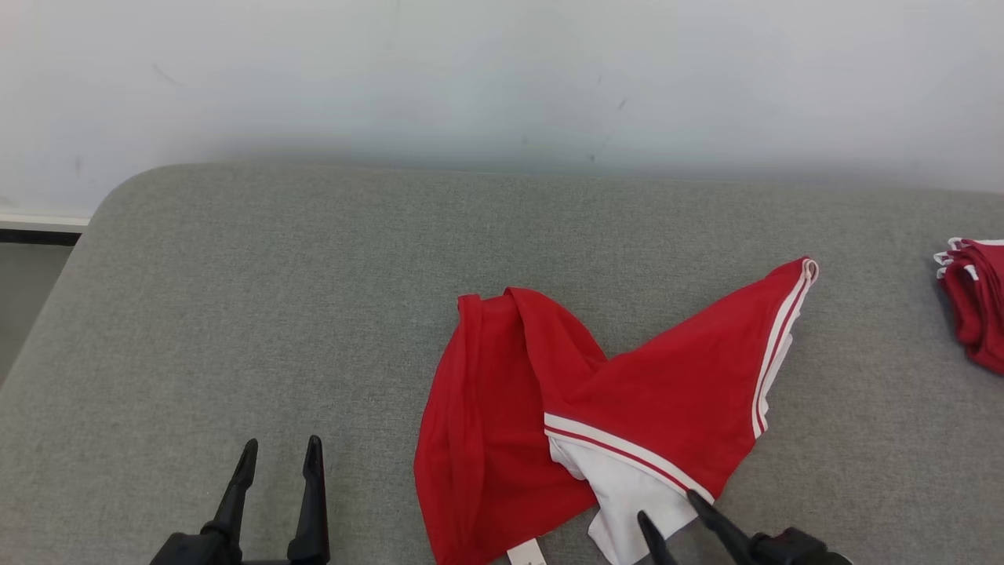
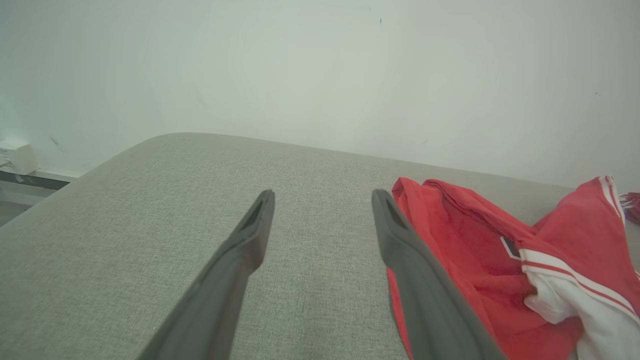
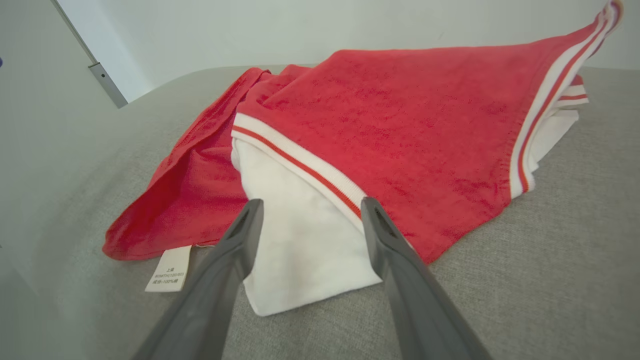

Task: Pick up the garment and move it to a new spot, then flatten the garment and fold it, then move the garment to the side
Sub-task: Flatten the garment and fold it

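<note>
Red-white garment (image 1: 627,392) crumpled on grey cushion (image 1: 235,314); white label (image 3: 168,268) reads "100%"; left hand (image 1: 278,455), right hand (image 1: 667,506) spread, empty.

Surface (image 1: 235,314): grey woven upholstery, rounded far-left corner, set against a plain white wall (image 1: 502,78) with a few faint scuffs. Red cloth pile (image 1: 976,302) with white trim: at the surface's right edge. Dark skirting strip (image 1: 39,235): low on the wall at left.

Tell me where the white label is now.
In the head view the label sits at the bottom edge, at the garment's near hem, left of the right gripper.
</note>
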